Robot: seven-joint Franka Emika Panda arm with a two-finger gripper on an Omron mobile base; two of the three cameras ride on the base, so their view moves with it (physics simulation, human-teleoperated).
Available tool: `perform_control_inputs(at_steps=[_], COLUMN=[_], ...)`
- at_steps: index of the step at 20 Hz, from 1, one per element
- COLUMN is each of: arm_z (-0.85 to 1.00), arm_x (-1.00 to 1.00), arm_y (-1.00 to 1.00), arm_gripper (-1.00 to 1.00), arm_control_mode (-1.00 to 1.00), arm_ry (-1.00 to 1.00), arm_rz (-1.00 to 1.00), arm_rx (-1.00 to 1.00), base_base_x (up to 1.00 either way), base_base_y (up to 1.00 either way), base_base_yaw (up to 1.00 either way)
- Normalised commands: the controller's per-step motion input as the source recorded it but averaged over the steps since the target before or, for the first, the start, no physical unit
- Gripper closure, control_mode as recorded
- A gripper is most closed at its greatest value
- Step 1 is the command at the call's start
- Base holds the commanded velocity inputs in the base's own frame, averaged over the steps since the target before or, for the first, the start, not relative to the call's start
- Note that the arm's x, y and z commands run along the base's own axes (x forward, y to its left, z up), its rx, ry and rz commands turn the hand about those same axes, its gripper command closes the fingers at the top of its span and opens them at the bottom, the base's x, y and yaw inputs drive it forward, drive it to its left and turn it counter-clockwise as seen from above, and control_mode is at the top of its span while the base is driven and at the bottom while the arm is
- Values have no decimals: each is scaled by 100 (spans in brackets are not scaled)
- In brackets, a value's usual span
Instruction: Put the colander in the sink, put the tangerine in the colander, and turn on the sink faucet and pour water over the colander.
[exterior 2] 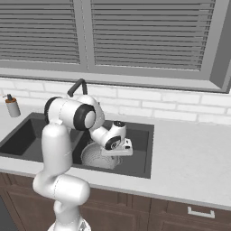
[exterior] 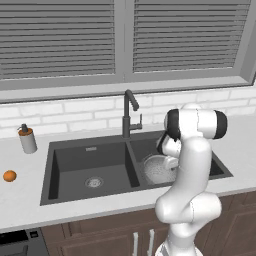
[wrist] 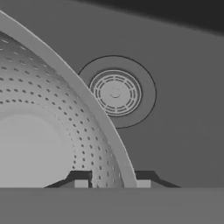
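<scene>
The silver perforated colander (exterior: 157, 170) (exterior 2: 97, 158) (wrist: 52, 109) lies in the right basin of the dark double sink (exterior: 90, 145). My gripper (wrist: 112, 183) reaches down into that basin and straddles the colander's rim. Its two tips stand wide apart, with the thin rim between them, so it is wide open. The wrist (exterior 2: 115, 140) hangs over the colander's right edge. The orange tangerine (exterior: 9, 175) rests on the counter left of the sink. The dark gooseneck faucet (exterior: 129, 112) (exterior 2: 77, 88) stands behind the divider; no stream shows.
A grey soap dispenser (exterior: 27, 139) (exterior 2: 12, 106) stands at the back left of the counter. The right basin's round drain (wrist: 115, 92) lies just beyond the colander's rim. The left basin holds only its drain (exterior: 93, 182). A window with blinds runs behind.
</scene>
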Motion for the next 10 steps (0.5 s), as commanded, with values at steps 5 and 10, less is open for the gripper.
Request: perform_control_inputs(at_steps=[5, 10], arm_z=[10, 36], arm_x=[-7, -8], arm_y=[20, 0], arm_gripper=[-100, -100], arm_control_mode=[-100, -100], arm_ry=[-6, -10], arm_rz=[1, 0], arm_rx=[-2, 0], base_base_x=[0, 0], base_base_y=[0, 0], base_base_yaw=[0, 0])
